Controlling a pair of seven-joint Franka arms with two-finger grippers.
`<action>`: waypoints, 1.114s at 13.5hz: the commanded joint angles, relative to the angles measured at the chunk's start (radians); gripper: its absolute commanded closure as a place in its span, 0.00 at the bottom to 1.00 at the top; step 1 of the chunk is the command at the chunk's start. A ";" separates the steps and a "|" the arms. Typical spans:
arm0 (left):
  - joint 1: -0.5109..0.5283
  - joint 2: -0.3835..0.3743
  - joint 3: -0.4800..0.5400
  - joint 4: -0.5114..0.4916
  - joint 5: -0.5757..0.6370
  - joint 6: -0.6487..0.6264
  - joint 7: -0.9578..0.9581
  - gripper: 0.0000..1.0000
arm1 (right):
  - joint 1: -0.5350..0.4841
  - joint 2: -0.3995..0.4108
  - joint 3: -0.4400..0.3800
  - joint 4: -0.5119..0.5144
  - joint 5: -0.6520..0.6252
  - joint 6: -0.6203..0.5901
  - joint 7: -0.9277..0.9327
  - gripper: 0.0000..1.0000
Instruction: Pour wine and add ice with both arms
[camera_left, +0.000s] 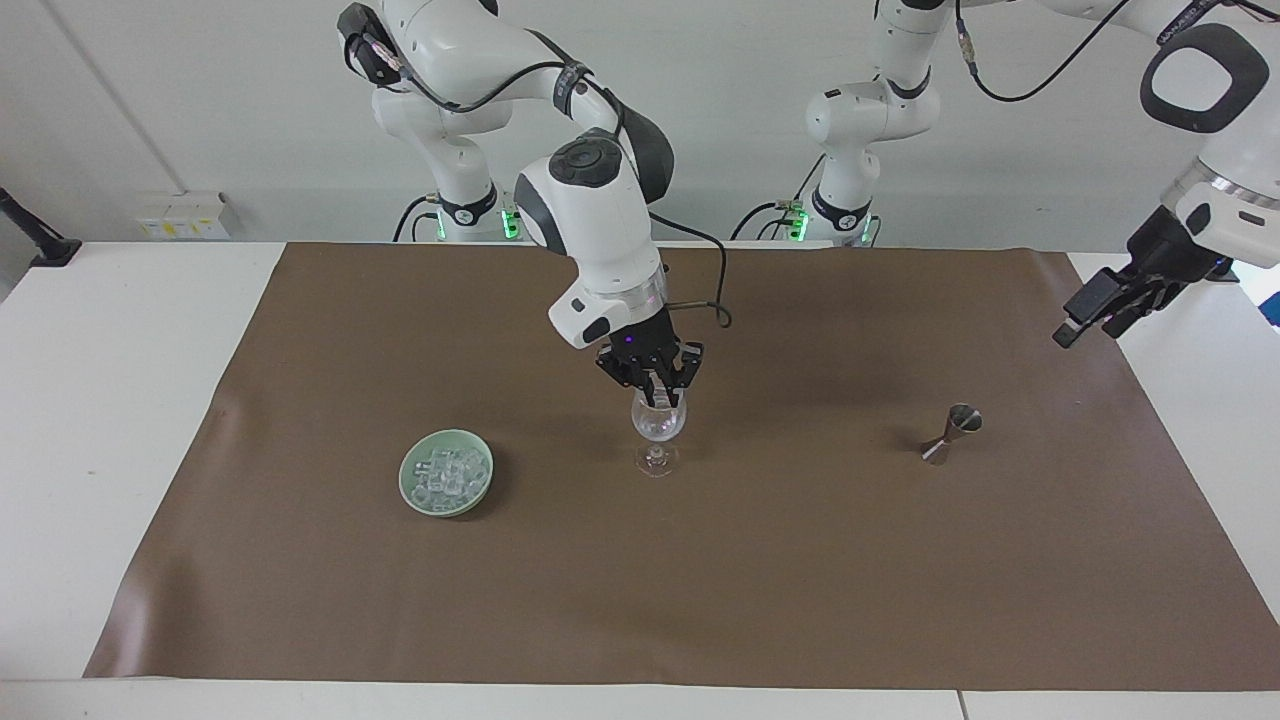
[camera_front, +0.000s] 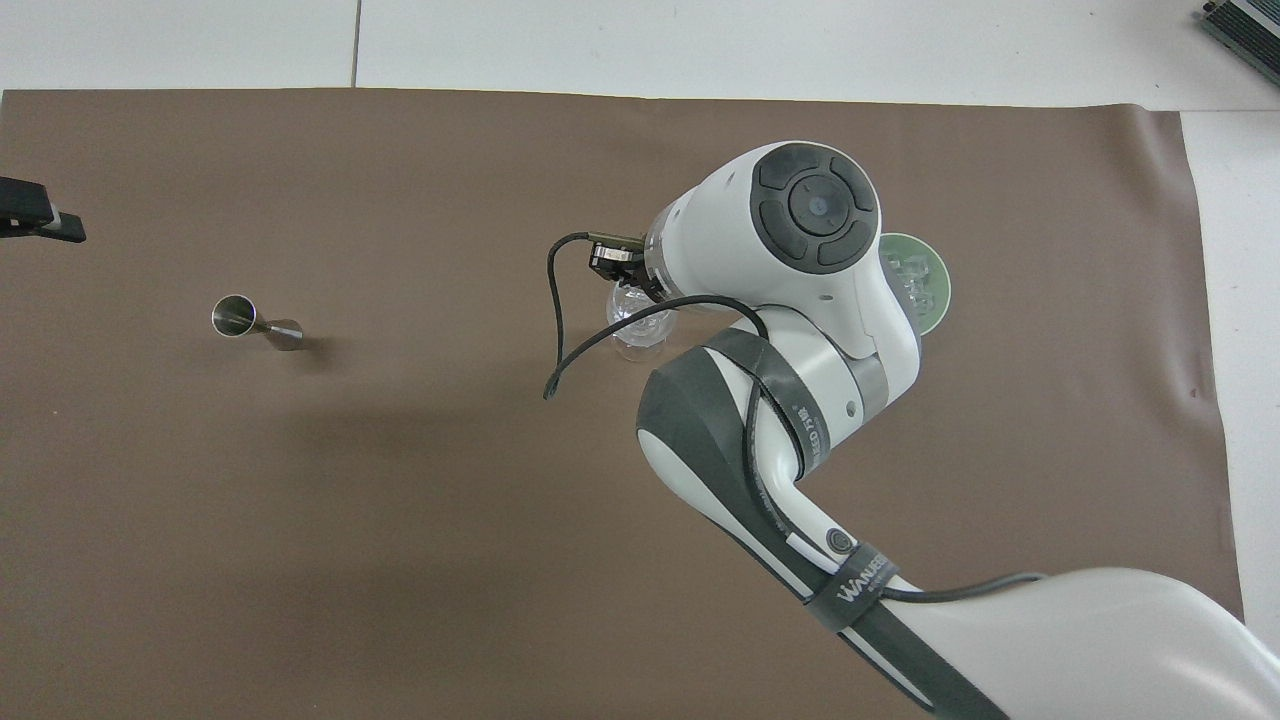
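Note:
A clear wine glass (camera_left: 659, 428) (camera_front: 638, 330) stands upright mid-mat. My right gripper (camera_left: 660, 398) hangs directly over it, shut, fingertips at the glass's mouth; whether a cube sits between them I cannot tell. The ice (camera_left: 447, 474) lies heaped in a pale green dish (camera_left: 409, 482) beside the glass, toward the right arm's end; in the overhead view the right arm covers most of the dish (camera_front: 932, 288). My left gripper (camera_left: 1086, 322) is open and empty, raised over the mat's edge at the left arm's end. No wine is in view.
A small steel jigger (camera_left: 950, 435) (camera_front: 255, 322) stands on the brown mat (camera_left: 640, 600) toward the left arm's end, level with the glass. The right arm's elbow and forearm (camera_front: 780, 420) stretch over the mat's middle. White tabletop borders the mat.

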 joint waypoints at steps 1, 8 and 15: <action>-0.018 -0.054 -0.043 0.003 0.077 -0.078 0.018 0.00 | -0.011 -0.020 0.006 -0.022 0.014 -0.008 0.019 1.00; -0.051 -0.113 -0.127 -0.006 0.145 -0.180 0.021 0.00 | -0.009 -0.022 0.006 -0.019 0.016 -0.020 0.037 1.00; -0.037 -0.170 -0.120 -0.123 0.137 -0.162 0.110 0.00 | -0.009 -0.022 0.008 -0.014 0.016 -0.020 0.037 1.00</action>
